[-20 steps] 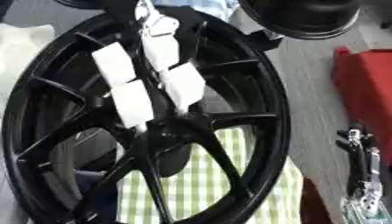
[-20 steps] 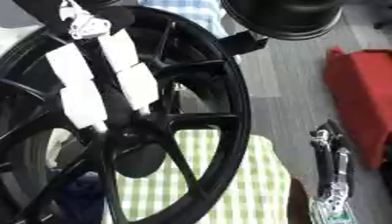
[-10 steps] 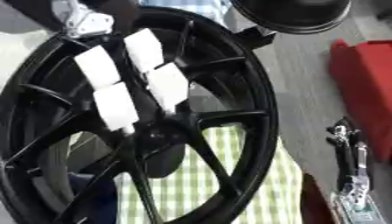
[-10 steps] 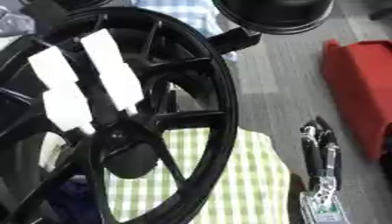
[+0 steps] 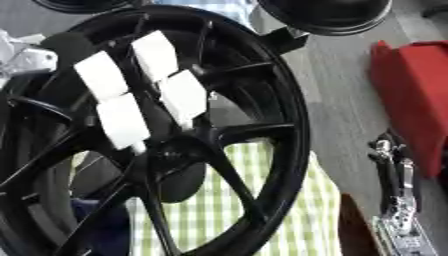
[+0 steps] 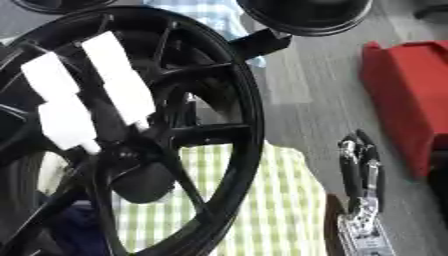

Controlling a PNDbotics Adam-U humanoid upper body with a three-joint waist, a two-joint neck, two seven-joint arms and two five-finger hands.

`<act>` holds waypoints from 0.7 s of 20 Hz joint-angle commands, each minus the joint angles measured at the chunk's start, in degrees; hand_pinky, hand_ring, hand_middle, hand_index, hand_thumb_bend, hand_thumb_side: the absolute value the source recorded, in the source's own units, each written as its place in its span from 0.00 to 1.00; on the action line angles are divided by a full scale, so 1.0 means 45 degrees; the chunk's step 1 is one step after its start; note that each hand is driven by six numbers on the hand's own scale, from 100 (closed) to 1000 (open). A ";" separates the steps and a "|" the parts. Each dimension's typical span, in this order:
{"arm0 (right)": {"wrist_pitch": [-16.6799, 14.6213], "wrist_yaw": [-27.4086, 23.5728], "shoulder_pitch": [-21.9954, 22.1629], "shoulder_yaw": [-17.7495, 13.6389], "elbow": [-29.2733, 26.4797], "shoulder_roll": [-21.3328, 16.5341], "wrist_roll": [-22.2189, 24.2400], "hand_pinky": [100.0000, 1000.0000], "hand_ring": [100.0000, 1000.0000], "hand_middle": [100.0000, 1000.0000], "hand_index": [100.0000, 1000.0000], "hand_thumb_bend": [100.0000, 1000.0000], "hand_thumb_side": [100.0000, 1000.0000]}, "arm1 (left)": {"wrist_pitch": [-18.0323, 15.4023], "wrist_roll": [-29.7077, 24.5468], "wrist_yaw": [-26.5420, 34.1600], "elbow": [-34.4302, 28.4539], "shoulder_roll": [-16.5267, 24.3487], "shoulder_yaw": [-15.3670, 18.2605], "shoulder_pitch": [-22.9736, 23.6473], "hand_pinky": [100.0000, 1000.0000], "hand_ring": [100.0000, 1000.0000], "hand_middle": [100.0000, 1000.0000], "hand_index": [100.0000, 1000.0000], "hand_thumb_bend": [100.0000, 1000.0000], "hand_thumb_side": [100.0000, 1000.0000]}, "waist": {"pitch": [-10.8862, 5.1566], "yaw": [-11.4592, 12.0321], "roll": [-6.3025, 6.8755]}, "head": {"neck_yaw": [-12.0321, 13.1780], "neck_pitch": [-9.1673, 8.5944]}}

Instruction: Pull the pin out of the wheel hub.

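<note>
At hub centre, away from left hand [image 5: 131, 95] fingertips | fingers straight, relaxed, clear of wheel hub [image 5: 179, 155] | pin too small to make out there | judged stiff, small, slippery: pinch exposed end | right hand [image 6: 360, 172] idle, fingers relaxed.

wheel [image 5: 262, 125]: lies face up, filling the left and middle of the view
hub [image 5: 175, 152]: at the wheel's middle, where the spokes meet
left hand [image 5: 144, 102]: reaches in from the upper left, fingertips away from the hub
checked cloth [image 5: 289, 210]: beneath the wheel, seen between its lower spokes
right hand [image 6: 360, 172]: low, right of the wheel, apart from it
red box [image 5: 416, 95]: right of the wheel, above the right hand
</note>
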 commanded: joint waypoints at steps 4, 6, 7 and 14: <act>-0.0004 0.0136 0.0096 -0.0137 -0.0310 -0.0335 -0.0087 0.73 0.78 0.54 0.89 0.00 0.69 | -0.1223 -0.0632 -0.0666 0.0039 0.0722 0.0105 0.0218 0.87 0.84 0.79 0.84 0.33 0.35 | -0.0366 0.0065 0.0027 | 0.0677 0.0087; -0.0007 0.0159 0.0153 -0.0151 -0.0329 -0.0341 -0.0096 0.73 0.78 0.54 0.89 0.00 0.68 | -0.1406 -0.0632 -0.1018 0.0174 0.0724 0.0015 0.0212 0.87 0.85 0.79 0.85 0.41 0.40 | -0.0389 0.0088 0.0029 | 0.0800 0.0083; -0.0008 0.0173 0.0176 -0.0153 -0.0340 -0.0339 -0.0095 0.73 0.78 0.54 0.89 0.00 0.68 | -0.1516 -0.0632 -0.1211 0.0213 0.0704 0.0000 0.0185 0.87 0.85 0.79 0.85 0.43 0.41 | -0.0397 0.0099 0.0024 | 0.0827 0.0073; 0.0010 0.0192 0.0211 -0.0125 -0.0372 -0.0308 -0.0085 0.73 0.78 0.54 0.89 0.00 0.68 | -0.2342 -0.0632 -0.1952 0.0598 0.0217 -0.0175 -0.0102 0.86 0.84 0.77 0.84 0.44 0.41 | -0.0417 0.0068 -0.0017 | 0.0855 -0.0040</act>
